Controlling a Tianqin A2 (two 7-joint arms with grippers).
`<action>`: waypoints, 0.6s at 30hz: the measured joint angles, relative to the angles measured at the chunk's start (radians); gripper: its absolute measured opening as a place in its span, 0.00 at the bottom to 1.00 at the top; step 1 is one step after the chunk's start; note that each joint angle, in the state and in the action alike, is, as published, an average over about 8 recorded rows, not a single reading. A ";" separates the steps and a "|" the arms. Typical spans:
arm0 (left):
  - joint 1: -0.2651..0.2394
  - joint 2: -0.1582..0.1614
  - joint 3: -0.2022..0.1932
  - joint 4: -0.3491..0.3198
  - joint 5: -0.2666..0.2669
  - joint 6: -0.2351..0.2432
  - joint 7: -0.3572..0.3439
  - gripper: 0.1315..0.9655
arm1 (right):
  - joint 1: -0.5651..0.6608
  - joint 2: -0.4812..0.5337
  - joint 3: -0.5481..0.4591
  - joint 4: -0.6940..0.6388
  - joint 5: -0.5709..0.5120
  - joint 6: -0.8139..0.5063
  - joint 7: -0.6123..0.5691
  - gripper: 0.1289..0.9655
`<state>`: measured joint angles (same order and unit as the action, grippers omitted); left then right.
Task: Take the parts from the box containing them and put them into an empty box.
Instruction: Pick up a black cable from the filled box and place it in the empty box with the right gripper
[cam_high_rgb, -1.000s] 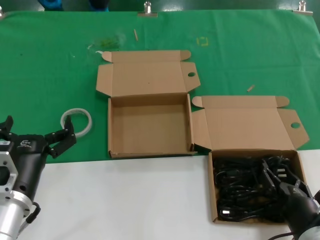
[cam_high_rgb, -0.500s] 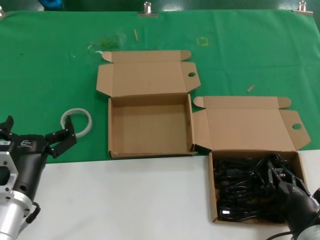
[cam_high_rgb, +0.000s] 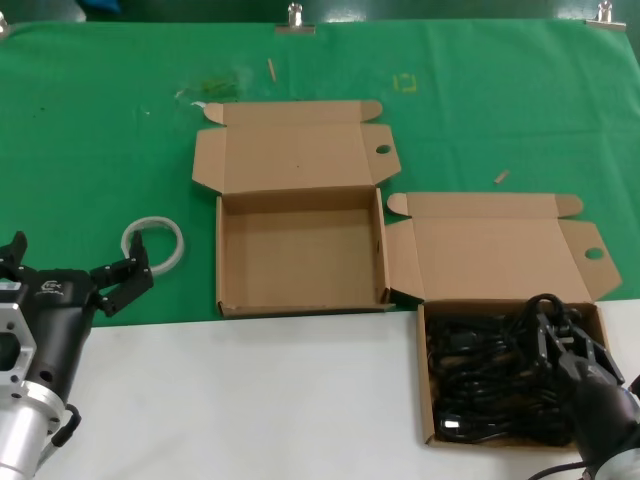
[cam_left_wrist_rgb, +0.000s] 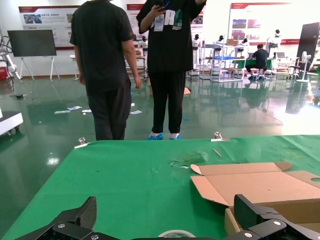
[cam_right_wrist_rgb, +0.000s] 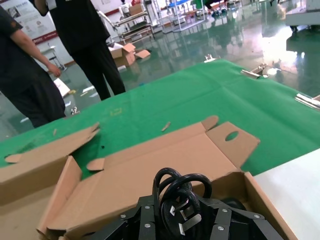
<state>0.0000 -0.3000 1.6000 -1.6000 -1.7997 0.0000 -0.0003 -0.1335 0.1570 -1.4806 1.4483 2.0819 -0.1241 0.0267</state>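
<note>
Since a second ago the right tool (cam_high_rgb: 562, 335) has lifted a little inside the box containing them (cam_high_rgb: 505, 245), carrying one of the parts (cam_right_wrist_rgb: 180, 192) up with it; the left tool has not shifted. In the right wrist view the right tool's fingers (cam_right_wrist_rgb: 145, 220) are closed on a coiled cord bundle whose loops stand up above the fingertips, a plug with metal prongs tucked among them, so the bundle's long axis runs roughly upright out of the tool. In the head view that tool sits at the 3 o'clock side of the tray, its arm reaching in from the 5 o'clock corner and angled toward 11 o'clock. The remaining cords (cam_high_rgb: 475, 375) lie tangled across the tray, no single direction readable.

An empty box (cam_high_rgb: 298, 250) sits at about 10 o'clock from the full one, its near corner just beside that box's lid wing, lid hinged back toward 12 o'clock. Only the full carton straddles the green cloth (cam_high_rgb: 100, 130) and the white table (cam_high_rgb: 250, 400).

At 9 o'clock the left tool (cam_high_rgb: 70, 270) hovers with fingers spread wide, holding nothing, pointing toward 1 o'clock, near a white ring (cam_high_rgb: 153, 243).
</note>
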 joint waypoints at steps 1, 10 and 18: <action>0.000 0.000 0.000 0.000 0.000 0.000 0.000 1.00 | -0.006 0.000 -0.005 0.015 -0.002 0.007 0.005 0.12; 0.000 0.000 0.000 0.000 0.000 0.000 0.000 1.00 | -0.058 0.000 -0.056 0.137 -0.019 0.077 0.053 0.11; 0.000 0.000 0.000 0.000 0.000 0.000 0.000 1.00 | -0.124 0.000 -0.127 0.346 -0.004 0.195 0.048 0.11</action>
<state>0.0000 -0.3000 1.6001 -1.6000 -1.7997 0.0000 -0.0003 -0.2578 0.1570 -1.6076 1.7948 2.0776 0.0707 0.0751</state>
